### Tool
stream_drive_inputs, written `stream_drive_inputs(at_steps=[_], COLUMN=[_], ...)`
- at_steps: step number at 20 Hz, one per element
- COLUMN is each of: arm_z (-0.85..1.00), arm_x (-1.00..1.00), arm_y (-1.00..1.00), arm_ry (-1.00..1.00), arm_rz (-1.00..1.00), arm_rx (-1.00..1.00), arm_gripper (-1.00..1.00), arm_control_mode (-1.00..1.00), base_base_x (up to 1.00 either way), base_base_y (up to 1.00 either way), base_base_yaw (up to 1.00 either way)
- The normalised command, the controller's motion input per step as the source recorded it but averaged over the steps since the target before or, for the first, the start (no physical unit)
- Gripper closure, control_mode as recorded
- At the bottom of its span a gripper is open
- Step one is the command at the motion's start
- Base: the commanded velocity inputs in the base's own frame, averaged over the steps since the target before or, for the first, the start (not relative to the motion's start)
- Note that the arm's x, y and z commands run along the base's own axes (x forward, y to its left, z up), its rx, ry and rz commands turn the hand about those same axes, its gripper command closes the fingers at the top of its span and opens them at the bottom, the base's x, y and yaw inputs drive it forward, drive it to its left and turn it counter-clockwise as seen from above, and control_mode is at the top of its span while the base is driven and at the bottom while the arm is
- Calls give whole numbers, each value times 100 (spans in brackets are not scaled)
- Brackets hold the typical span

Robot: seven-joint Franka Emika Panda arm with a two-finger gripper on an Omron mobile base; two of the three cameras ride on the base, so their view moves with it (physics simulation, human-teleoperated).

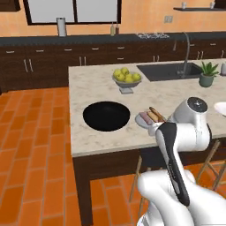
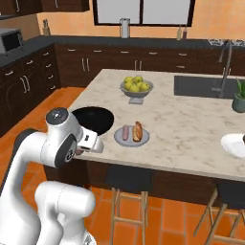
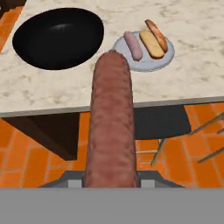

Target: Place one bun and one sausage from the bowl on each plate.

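Item: sausage [image 3: 110,127], held lengthwise in the gripper [image 3: 110,186], whose jaws were pinched on its near end, off the counter edge short of the black bowl [image 3: 59,37].

Left of the grey plate [image 3: 166,59]: the bowl, apparently empty. On that plate: a second sausage [image 3: 132,45] and a bun [image 3: 154,41], side by side. Far right of it: the white plate [image 2: 234,146], a dark item on it.

Handling, judged: light, firm, smooth-skinned, prone to roll; best gripped mid-length.

no legible text, labels, brands, numbers or signs on any surface, counter, cabinets, appliances and dishes all unmarked, robot body with small illegible markings
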Motion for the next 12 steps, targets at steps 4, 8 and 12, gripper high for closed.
stream_drive_inputs(at_steps=[4,8,12], arm_z=[0,0,0], arm_x=[0,0,0], arm_y=[0,0,0], arm_ry=[0,0,0], arm_rz=[0,0,0], arm_rx=[0,0,0], arm_gripper=[100,100,100], arm_control_mode=[100,100,100], base_base_x=[-24,3,10], base_base_y=[-100,-100,-100], base_base_yaw=[-5,-3,0])
